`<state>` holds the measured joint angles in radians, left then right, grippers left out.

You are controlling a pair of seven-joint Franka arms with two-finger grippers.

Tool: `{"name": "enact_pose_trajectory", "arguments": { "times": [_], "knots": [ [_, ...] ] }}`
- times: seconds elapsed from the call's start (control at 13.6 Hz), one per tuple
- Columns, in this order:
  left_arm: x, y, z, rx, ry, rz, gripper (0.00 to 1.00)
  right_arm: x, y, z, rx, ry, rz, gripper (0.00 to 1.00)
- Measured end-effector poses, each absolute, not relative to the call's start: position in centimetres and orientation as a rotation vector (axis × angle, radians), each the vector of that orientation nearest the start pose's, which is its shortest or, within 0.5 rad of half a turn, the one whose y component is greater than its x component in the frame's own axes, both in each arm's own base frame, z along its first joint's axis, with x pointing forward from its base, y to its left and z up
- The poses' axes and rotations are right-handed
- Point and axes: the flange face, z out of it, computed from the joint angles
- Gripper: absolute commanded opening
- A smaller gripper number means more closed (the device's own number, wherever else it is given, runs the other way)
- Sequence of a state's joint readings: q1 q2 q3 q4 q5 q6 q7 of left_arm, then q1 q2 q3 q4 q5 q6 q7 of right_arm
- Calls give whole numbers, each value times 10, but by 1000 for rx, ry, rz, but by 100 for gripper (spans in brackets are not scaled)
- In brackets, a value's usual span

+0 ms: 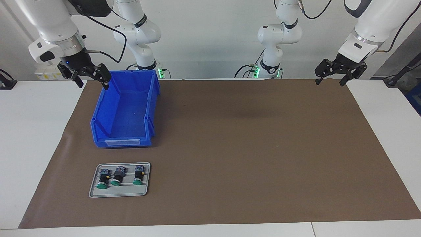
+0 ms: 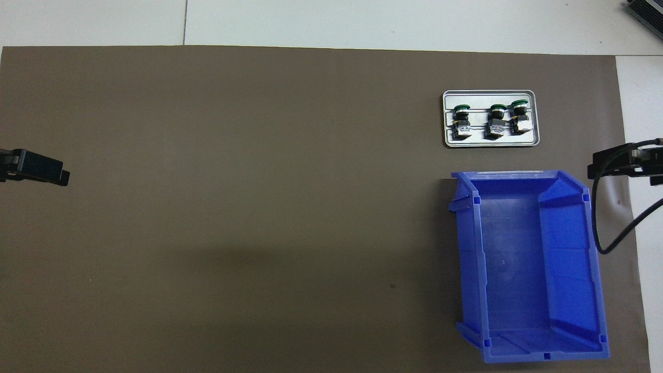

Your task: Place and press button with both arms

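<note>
Overhead view: buttons [image 2: 490, 121] w/ tray [image 2: 490, 144] (mat's [image 2: 259, 207] middle bare).

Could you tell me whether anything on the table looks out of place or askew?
Only slightly: on the grey tray, the middle button lies a little crooked and crowds its neighbour toward the right arm's end, while the third sits apart. The blue bin is empty and undamaged. Both grippers, left and right, hang open, holding nothing.

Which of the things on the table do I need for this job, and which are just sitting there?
Part of the job:
- three green-capped buttons, lying on the grey tray
- left gripper, open, waiting
- right gripper, open, waiting by the bin

Possibly just lying about:
- empty blue bin, nearer the robots than the tray
- brown mat
</note>
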<state>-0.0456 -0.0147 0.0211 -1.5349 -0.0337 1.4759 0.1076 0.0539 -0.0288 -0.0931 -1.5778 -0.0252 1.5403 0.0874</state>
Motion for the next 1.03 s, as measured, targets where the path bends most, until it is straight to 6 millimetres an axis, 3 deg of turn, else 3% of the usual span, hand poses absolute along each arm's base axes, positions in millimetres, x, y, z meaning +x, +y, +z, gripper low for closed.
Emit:
{"name": "enact_pose_trajectory", "arguments": {
  "times": [0.73,1.03],
  "knots": [
    [540,-17,641,-3169,214,68,100,542,-27,634,-3157,209,7,100],
    [540,-17,641,-3169,214,68,100,539,-42,625,-3153,251,27,100]
  ]
}}
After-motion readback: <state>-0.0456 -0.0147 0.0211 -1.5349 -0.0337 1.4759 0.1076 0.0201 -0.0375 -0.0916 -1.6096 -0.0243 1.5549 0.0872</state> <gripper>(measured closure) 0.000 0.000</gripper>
